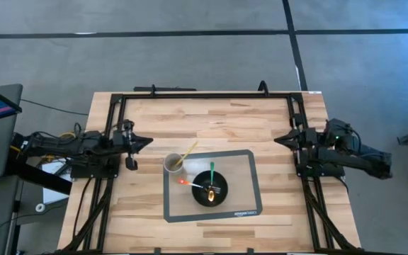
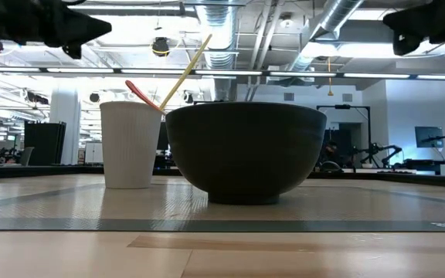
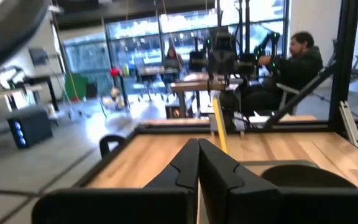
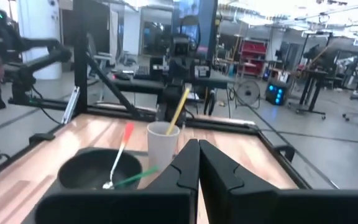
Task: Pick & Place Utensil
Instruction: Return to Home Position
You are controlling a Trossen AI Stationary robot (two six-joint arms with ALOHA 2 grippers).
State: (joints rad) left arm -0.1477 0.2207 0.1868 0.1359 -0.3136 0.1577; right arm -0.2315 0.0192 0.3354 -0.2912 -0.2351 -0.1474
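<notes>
Left fingers (image 3: 185,168) and right fingers (image 4: 185,165) clenched empty at table (image 1: 211,117) sides; straw (image 1: 188,151) leans in white cup (image 1: 173,164) just beside black bowl (image 1: 211,195) on mat (image 1: 243,177); judged risk: a low homing sweep clips straw, tips cup.

Bare tabletop (image 1: 211,120) around cup (image 2: 130,143), bowl (image 2: 246,154)

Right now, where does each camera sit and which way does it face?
High: overhead, straight down on the wooden table; both arms show.
Low: tabletop height, facing the round black bowl and white paper cup; arms above.
Left wrist: looks across the table past the shut left gripper.
Right wrist: the opposite way, past the shut right gripper.
Both wrist views share the bowl.
</notes>
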